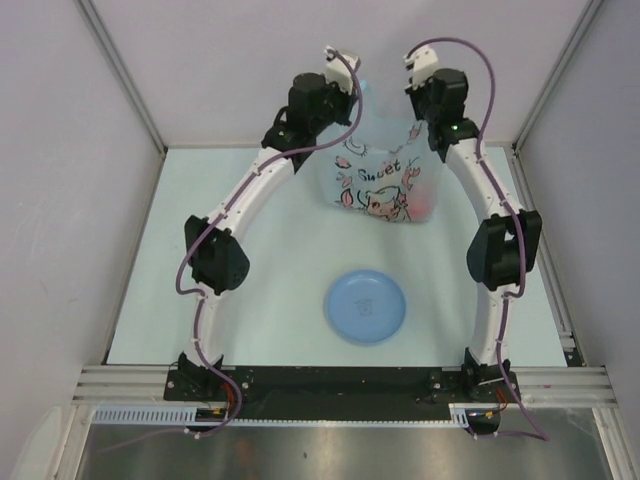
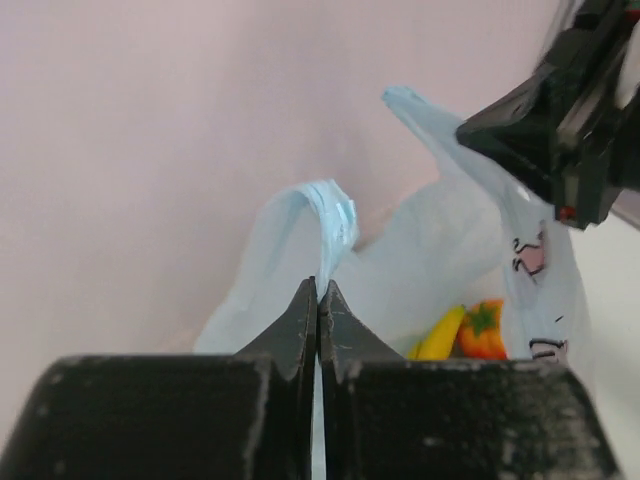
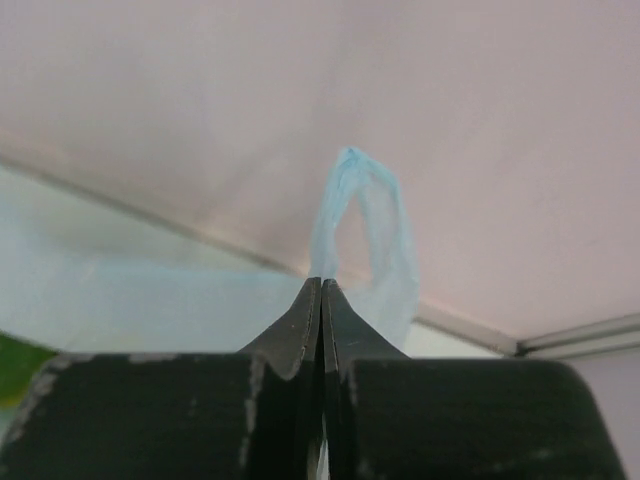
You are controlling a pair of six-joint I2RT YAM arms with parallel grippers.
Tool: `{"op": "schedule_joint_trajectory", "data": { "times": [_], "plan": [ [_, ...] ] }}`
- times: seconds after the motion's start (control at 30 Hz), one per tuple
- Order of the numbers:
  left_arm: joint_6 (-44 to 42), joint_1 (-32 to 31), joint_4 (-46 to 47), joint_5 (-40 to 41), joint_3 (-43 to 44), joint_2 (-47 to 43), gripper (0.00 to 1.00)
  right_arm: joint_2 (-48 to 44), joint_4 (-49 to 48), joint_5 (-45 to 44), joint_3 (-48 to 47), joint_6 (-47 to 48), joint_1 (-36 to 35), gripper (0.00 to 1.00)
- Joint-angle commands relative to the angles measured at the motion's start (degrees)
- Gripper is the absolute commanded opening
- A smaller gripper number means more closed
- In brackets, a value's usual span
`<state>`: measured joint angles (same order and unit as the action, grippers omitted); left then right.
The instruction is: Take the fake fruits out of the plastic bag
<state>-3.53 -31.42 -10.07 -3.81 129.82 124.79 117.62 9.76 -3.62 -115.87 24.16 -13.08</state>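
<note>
The light-blue plastic bag (image 1: pixel 380 185) printed with "Sweet" and a cartoon girl hangs at the far middle of the table, held up between both arms. My left gripper (image 2: pixel 319 290) is shut on one bag handle (image 2: pixel 330 215). My right gripper (image 3: pixel 321 288) is shut on the other handle (image 3: pixel 365 215). In the left wrist view the bag's mouth gapes and a yellow banana (image 2: pixel 442 335) and an orange-red fruit (image 2: pixel 481 332) lie inside. A green patch (image 3: pixel 18 365) shows at the left edge of the right wrist view. Other fruits are hidden.
A round blue plate (image 1: pixel 366 306) lies on the pale table (image 1: pixel 260 320) in front of the bag, between the two arms. Enclosure walls stand close behind and on both sides. The right gripper's body (image 2: pixel 560 120) shows in the left wrist view.
</note>
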Motion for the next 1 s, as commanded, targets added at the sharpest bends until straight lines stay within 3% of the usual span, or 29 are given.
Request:
{"op": "schedule_joint_trajectory", "data": {
  "times": [0.0, 0.2, 0.3, 0.4, 0.57, 0.63, 0.67, 0.7, 0.8, 0.97],
  "plan": [
    [-3.0, 3.0, 7.5, -2.1, 7.8, -1.5, 0.0, -1.6, -9.2, 3.0, -10.2, -4.6, 2.4, 0.0],
    [0.3, 3.1, 8.6, -4.7, 11.6, -5.3, 0.0, -12.2, -18.3, 7.7, -2.4, -8.8, 5.6, 0.0],
    [2.2, 3.2, 4.4, -7.2, 6.1, -10.3, 0.0, -23.4, -21.7, 9.6, 13.3, -8.3, 6.2, 0.0],
    [4.4, 3.2, 3.3, -10.4, -9.2, -19.3, 0.0, -36.3, -21.6, 9.6, 34.7, -7.0, 5.7, 0.0],
    [10.4, 2.9, 3.9, -17.7, -40.1, -31.3, 0.0, -50.7, -10.2, 8.5, 59.8, -8.9, 5.3, 0.0],
    [11.5, 2.2, 2.9, -18.9, -46.5, -34.8, 0.0, -56.0, -7.5, 7.8, 69.1, -9.7, 5.7, 0.0],
    [12.0, 2.2, 3.0, -19.0, -51.5, -35.7, 0.0, -57.4, -5.3, 9.2, 70.8, -9.5, 5.9, 0.06],
    [12.0, 2.0, 2.8, -19.1, -53.2, -37.2, 0.0, -58.5, -4.0, 9.6, 71.6, -9.4, 6.0, 0.39],
    [12.1, 1.7, 1.7, -18.4, -56.0, -38.3, 0.0, -61.8, -2.6, 12.7, 70.0, -10.3, 5.9, 0.75],
    [11.3, 1.5, 1.7, -16.9, -55.6, -38.7, 0.0, -63.5, -5.1, 18.7, 59.1, -10.8, 4.3, 0.83]
  ]
}}
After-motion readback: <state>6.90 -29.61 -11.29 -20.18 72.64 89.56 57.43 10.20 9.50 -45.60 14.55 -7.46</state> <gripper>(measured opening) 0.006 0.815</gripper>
